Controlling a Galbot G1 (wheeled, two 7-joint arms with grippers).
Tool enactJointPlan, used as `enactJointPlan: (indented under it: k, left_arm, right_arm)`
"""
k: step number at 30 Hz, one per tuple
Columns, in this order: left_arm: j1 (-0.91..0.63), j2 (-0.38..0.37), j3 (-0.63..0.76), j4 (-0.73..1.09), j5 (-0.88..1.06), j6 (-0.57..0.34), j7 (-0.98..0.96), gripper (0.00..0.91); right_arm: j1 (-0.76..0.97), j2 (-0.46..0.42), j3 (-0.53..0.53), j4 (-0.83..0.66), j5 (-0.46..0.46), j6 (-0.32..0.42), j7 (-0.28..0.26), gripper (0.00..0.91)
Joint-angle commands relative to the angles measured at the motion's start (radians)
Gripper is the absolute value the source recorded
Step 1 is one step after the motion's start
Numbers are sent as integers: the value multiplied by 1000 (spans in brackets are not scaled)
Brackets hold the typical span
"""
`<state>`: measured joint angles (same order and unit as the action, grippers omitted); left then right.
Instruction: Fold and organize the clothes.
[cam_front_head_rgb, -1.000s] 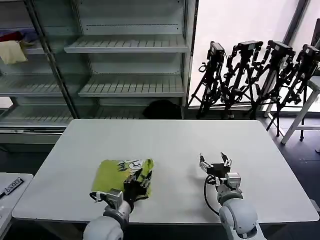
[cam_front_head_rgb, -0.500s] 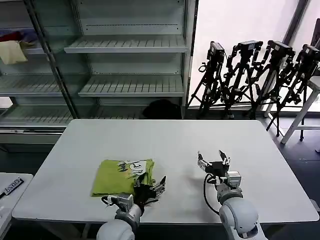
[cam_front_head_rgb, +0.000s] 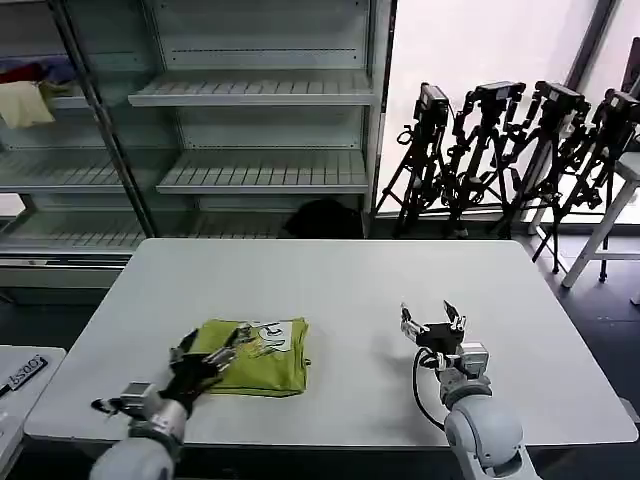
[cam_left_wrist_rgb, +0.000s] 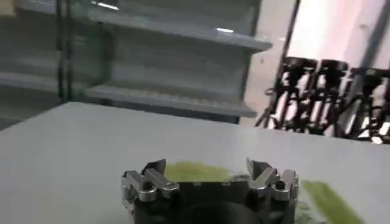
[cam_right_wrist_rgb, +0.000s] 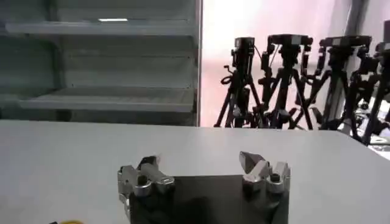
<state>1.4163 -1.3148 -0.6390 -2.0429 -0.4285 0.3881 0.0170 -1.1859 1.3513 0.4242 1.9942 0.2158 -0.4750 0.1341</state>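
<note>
Head view shows the T-shirt (cam_front_head_rgb: 258, 356) folded near the bench's (cam_front_head_rgb: 340, 280) front-left: soft, light, likely to slump, so I'd pinch a doubled edge. My left gripper (cam_front_head_rgb: 208, 352) spreads over it; my right gripper (cam_front_head_rgb: 432, 321) hovers apart, empty.

From my head camera I've got a plain white table (cam_front_head_rgb: 340, 290), rectangular, with a matte top. One thing lies directly on it: the lime yellow-green T-shirt (cam_front_head_rgb: 262, 362), folded into a compact near-rectangular bundle, on my left half near the front edge. Its pale printed graphic faces up at the far right corner of the bundle. The shirt lies flat on the surface, well inside the table's left edge. In the left wrist view the same green cloth (cam_left_wrist_rgb: 195, 172) lies on the white top (cam_left_wrist_rgb: 73, 146).
</note>
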Motion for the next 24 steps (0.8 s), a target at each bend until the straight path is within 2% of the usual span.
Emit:
enactJointPlan:
  k: [1,11,18,20,21,24]
  left_arm:
    - [61,34,-196,58,-54,-10,53,907]
    - [33,2,-97,46,-122,30,19,907]
    - [39,-16,-57,45,-81,28,5,907]
    - [39,-20,-51,55,-41,20,5,796]
    - [39,-21,-48,60,-28,17,3,645]
    - [38,-22,-40,65,-21,15,-4,453]
  right_arm:
    - [1,2,-6,0,-1,-3,0,907]
    - [-11,-8,11,2,-3,-3,0,907]
    - [-8,-8,8,-2,-4,-4,2,907]
    - [-7,-7,5,-4,-5,-4,2,907]
    - [-5,-5,2,-5,-6,-4,3,907]
    - [-5,-3,-1,-8,-7,-4,3,907]
